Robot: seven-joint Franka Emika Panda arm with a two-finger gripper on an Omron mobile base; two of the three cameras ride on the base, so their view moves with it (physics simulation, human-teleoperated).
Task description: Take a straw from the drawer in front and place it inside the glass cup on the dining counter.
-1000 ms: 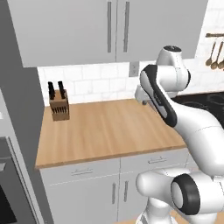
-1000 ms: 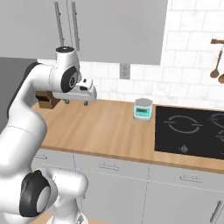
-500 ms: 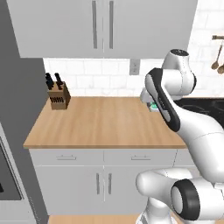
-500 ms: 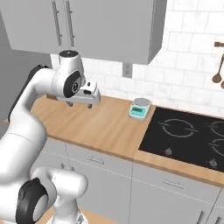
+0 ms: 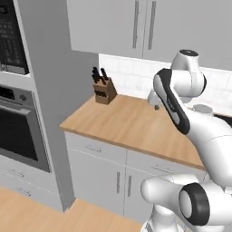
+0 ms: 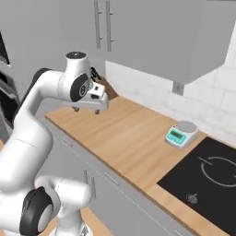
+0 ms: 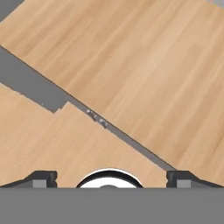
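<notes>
My gripper (image 6: 86, 110) hangs open over the front part of a narrow wood worktop (image 5: 131, 124), with nothing between its fingers. In the hand view my gripper (image 7: 112, 179) looks straight down, its two fingertips (image 7: 41, 178) standing far apart above the worktop's edge. Below that edge run shut grey drawer fronts (image 5: 96, 147) with slim bar handles, one handle (image 7: 96, 117) seen from above. The straw is hidden. The glass cup and the dining counter are out of view. The left base view has the gripper (image 5: 156, 107) partly behind the arm.
A knife block (image 5: 104, 88) stands at the worktop's back corner. A small scale (image 6: 181, 133) sits beside a black cooktop (image 6: 207, 179) at the right. A tall oven column (image 5: 20, 127) rises left of the counter. Upper cabinets (image 5: 140, 27) hang overhead.
The base has moved, so the whole scene has shifted. The oven column has come into the left base view, and the cooktop sits further right. The gripper stays open.
</notes>
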